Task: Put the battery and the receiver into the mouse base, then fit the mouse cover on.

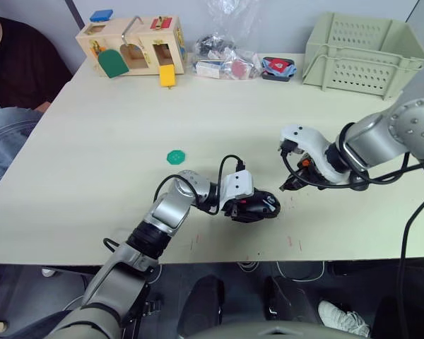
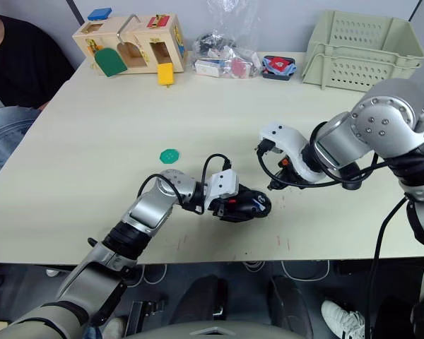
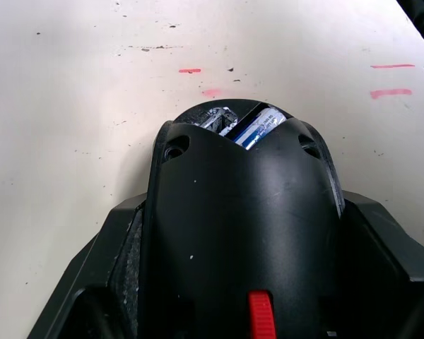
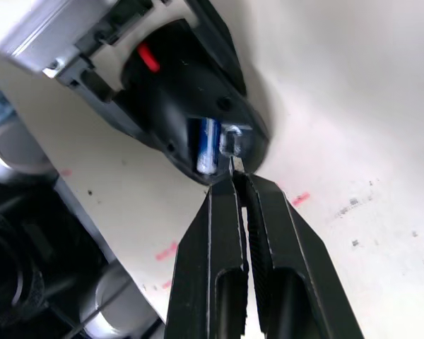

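Left eye view, from left to right: a green disc (image 1: 175, 157) lies alone on the bench (image 1: 92, 141), then the left end effector (image 1: 246, 207) is clamped on the mouse base (image 1: 256, 205) near the front edge, and just beside it the right end effector (image 1: 288, 185) hovers with its tips toward the open rear of the base.

Seen from the right wrist, the two black fingers (image 4: 219, 233) are together, almost touching, with their tips just at the silver receiver (image 4: 231, 139). I cannot tell if they still pinch it. The battery (image 4: 208, 144) already lies in its slot next to it, blue with a pale end.

I judge that the base is light, stiff plastic with a smooth curved side, so it may slip or turn when pushed; holding it by both flanks, as now, seems right. The receiver looks tiny and hard, best pinched on its flat sides, and it could easily jump away.
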You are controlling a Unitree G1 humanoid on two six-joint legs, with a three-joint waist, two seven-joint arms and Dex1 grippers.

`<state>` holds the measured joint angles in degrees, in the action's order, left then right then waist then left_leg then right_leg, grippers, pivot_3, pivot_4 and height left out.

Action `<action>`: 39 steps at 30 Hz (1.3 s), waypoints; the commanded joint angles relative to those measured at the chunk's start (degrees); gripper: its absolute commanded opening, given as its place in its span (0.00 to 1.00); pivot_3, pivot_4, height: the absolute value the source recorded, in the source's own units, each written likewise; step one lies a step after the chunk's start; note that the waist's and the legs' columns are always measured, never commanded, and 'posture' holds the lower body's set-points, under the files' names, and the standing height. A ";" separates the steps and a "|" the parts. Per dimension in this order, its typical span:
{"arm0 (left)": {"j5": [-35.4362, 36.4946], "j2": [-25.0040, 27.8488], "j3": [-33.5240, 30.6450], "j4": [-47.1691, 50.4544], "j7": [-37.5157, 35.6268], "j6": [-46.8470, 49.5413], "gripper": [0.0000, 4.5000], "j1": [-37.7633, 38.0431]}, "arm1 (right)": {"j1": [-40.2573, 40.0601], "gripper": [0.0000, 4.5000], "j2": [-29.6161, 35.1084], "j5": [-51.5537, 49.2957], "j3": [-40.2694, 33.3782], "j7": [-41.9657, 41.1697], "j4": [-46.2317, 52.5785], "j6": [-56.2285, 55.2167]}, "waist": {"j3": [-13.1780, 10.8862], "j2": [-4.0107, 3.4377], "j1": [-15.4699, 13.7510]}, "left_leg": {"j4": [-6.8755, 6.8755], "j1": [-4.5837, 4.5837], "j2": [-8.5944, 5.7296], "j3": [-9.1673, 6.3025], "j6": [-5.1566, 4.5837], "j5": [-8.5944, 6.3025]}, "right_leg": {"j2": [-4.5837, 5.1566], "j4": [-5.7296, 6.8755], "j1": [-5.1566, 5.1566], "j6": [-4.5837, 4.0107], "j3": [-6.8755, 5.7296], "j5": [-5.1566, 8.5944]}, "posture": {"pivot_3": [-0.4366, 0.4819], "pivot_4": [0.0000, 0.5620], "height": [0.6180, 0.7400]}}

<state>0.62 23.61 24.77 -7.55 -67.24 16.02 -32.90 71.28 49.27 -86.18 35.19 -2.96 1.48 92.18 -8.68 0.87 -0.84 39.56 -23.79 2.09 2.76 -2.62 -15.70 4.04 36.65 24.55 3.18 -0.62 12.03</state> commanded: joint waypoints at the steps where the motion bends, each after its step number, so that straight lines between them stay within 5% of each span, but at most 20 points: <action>1: -0.78 -0.23 1.46 -0.59 0.06 0.43 0.67 0.14 | 2.54 0.00 -1.68 -7.35 2.80 8.01 -4.41 0.32 | 0.00 0.00 -0.03 | 0.00 -0.02 0.00 0.00 0.00 0.00 | 0.00 0.00 0.00 0.00 0.00 0.00 | 0.48 0.27 1.00; 15: -1.18 0.36 1.97 0.10 -0.56 1.32 0.67 -0.11 | 3.54 0.00 -6.56 -26.81 9.30 31.20 -12.91 -4.66 | 0.00 0.00 0.08 | 0.00 -0.04 0.02 0.00 -0.01 0.00 | 0.00 0.04 0.03 0.01 0.00 0.00 | 0.48 0.27 1.00; 39: -1.21 0.21 2.19 0.34 -0.65 2.03 0.67 -0.36 | -0.22 0.00 -8.97 -26.82 8.76 34.78 -12.53 -5.82 | 0.00 0.00 0.10 | -0.01 -0.04 0.06 -0.02 -0.01 0.00 | 0.00 0.03 0.03 0.01 0.00 0.00 | 0.48 0.27 1.00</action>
<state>0.12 23.97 25.30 -7.06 -67.77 17.21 -33.53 70.99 40.23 -112.02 44.82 31.63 -12.28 86.81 -8.68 0.87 -0.74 39.55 -23.83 2.16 2.74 -2.63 -15.70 4.04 36.69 24.59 3.19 -0.62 12.03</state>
